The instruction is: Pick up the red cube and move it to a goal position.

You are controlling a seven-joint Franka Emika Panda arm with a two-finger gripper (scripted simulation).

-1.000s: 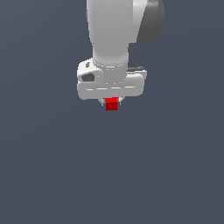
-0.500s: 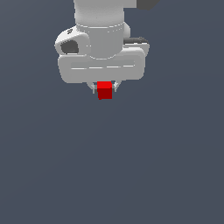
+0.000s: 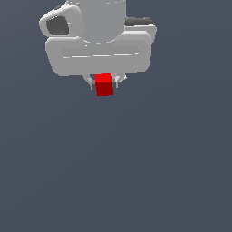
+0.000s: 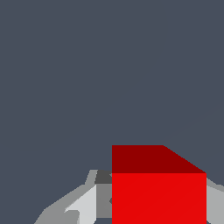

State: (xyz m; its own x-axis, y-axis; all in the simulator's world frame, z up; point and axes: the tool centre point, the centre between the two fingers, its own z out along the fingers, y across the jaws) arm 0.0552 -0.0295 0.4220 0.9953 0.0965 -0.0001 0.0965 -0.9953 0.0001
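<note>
The red cube (image 3: 104, 84) is a small bright red block hanging just under the white body of my gripper (image 3: 103, 83), high in the exterior view and left of its middle. Short white fingers (image 3: 89, 80) press on both sides of the cube, so the gripper is shut on it. The wide white hand and the arm above fill the top of that view. In the wrist view the red cube (image 4: 158, 186) looks large between the grey fingers (image 4: 83, 205), with only grey ground beyond it.
A flat, plain dark grey-blue surface (image 3: 136, 172) fills everything else in both views. No other object or marker shows.
The gripper with the red cube in it has grown larger in the exterior view and shifted slightly toward that view's left and upward. The hold on the cube has not changed.
</note>
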